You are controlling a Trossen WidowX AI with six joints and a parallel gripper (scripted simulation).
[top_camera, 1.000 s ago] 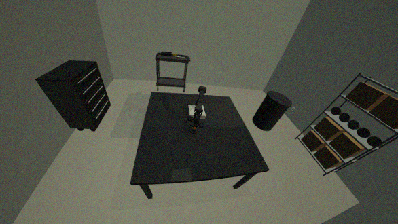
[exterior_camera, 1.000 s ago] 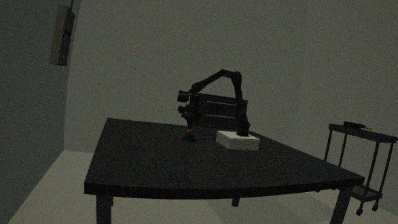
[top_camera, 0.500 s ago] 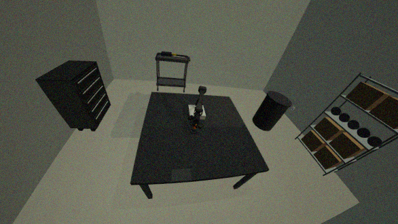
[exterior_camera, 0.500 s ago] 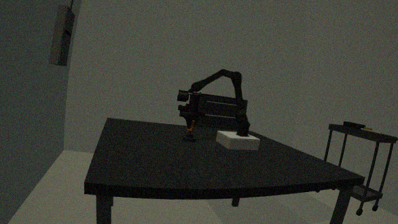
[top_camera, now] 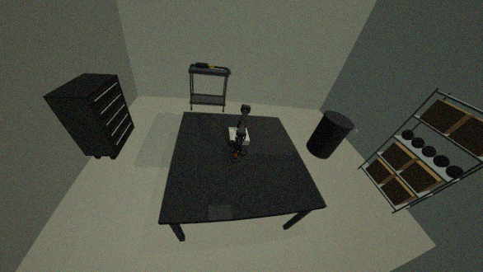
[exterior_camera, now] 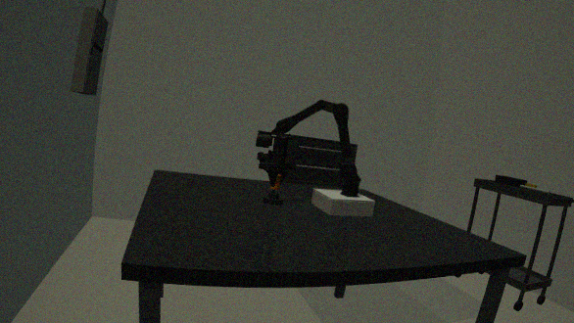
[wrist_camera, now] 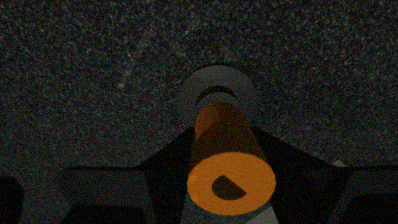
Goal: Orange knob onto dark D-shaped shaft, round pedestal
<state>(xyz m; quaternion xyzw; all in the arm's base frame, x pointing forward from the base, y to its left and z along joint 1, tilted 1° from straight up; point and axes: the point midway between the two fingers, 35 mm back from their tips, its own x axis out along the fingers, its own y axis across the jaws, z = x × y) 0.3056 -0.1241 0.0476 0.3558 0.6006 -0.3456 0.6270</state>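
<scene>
My gripper [wrist_camera: 221, 132] [top_camera: 236, 153] [exterior_camera: 275, 183] is shut on the orange knob [wrist_camera: 227, 150] [top_camera: 236, 154] [exterior_camera: 277, 181]. In the wrist view the knob stands upright between my dark fingers, its top face toward the camera with a D-shaped hole showing. The round grey pedestal [wrist_camera: 192, 92] [exterior_camera: 273, 200] lies right below the knob, with a sliver of the dark shaft [wrist_camera: 216, 92] visible just past the knob's lower end. The knob hangs over the shaft, a little above the pedestal. I cannot see the shaft's flat side.
The arm rises from a white base block [top_camera: 246, 136] [exterior_camera: 343, 203] on the dark table [top_camera: 231, 194] [exterior_camera: 235, 245]. Off the table stand a drawer cabinet [top_camera: 88, 113], a small cart [top_camera: 208, 84] [exterior_camera: 524, 215], a dark bin [top_camera: 329, 133] and a shelf rack [top_camera: 424, 152].
</scene>
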